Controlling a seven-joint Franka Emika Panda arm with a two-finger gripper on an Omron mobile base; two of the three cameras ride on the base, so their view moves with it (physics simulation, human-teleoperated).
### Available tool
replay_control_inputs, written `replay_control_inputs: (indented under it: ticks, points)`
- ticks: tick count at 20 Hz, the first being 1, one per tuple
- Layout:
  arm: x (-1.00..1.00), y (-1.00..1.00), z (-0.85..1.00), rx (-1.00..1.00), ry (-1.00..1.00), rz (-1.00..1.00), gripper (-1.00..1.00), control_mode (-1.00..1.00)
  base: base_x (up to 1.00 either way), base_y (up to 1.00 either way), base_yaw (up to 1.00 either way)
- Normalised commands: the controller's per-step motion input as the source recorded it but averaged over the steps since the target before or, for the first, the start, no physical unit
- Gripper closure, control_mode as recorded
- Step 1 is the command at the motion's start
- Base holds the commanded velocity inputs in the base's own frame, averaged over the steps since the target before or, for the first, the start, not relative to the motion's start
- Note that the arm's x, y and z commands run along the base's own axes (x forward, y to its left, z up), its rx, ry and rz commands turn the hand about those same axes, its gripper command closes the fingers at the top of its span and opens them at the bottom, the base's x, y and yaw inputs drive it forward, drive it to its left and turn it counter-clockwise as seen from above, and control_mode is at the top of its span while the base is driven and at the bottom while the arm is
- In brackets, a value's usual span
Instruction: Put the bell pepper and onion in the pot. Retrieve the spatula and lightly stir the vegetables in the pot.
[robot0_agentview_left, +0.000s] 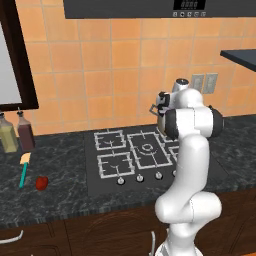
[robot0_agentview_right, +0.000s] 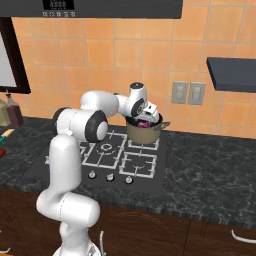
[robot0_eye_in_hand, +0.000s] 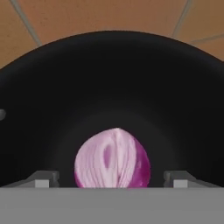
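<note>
One onion (robot0_eye_in_hand: 112, 159) — seemingly between gripper (robot0_eye_in_hand: 112, 178) tips.

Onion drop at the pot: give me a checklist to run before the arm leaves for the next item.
1. Onion inside the pot: ok, it is within the rim, still between the fingertips.
2. End effector released: ok, fingertips stand wide on either side of the onion, apart from it.
3. Pot seated on the stove: ok, upright on the rear burner.
4. Bell pepper in the pot: not ok, it sits on the counter.
5. Spatula reachable: cannot tell; it lies beside the pepper, far left.
</note>
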Motion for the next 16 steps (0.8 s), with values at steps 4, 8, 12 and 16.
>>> replay_control_inputs:
  ticks: [4,8,12,16]
  points:
    - [0.0,0.0,0.33,0.03,-0.11,-0.01,-1.0,-1.0,0.0,0.0,0.0]
    - [-0.33,0.16,0.83,0.03,-0.11,-0.02,-1.0,-1.0,0.0,0.0,0.0]
    - [-0.89,0.57,0.97,-0.03,0.05,0.04,-1.0,-1.0,0.0,0.0,0.0]
    - [-1.0,0.94,0.43,-0.15,0.15,0.26,-1.0,-1.0,0.0,0.0,0.0]
